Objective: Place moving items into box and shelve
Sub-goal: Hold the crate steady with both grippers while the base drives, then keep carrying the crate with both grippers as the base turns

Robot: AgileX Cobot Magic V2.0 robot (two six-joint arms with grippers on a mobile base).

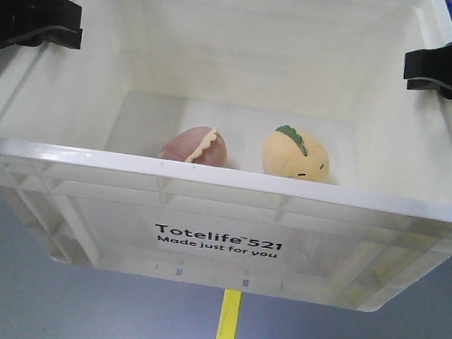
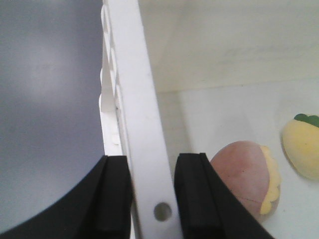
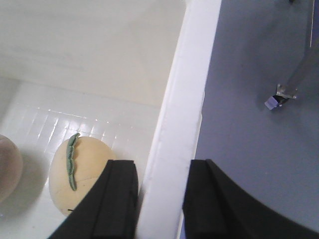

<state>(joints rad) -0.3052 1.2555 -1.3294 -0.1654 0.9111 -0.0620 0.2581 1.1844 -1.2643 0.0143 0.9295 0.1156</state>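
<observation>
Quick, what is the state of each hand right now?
Left hand: closed on the left rim of the box.
Right hand: closed on its right rim.

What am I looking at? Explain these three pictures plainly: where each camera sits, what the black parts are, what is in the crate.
This is a two-armed robot; each arm ends in a black gripper, a two-fingered clamp. The front view looks from the robot's body down into a white crate. The other two pictures come from cameras on the wrists. The left gripper is shut on the crate's left wall, one finger outside, one inside; the right gripper clamps the right wall likewise. On the crate's floor lie two plush toys, side by side: a pinkish-brown toy with a cream seam and a yellow-orange toy with a green leaf. Neither is held.
</observation>
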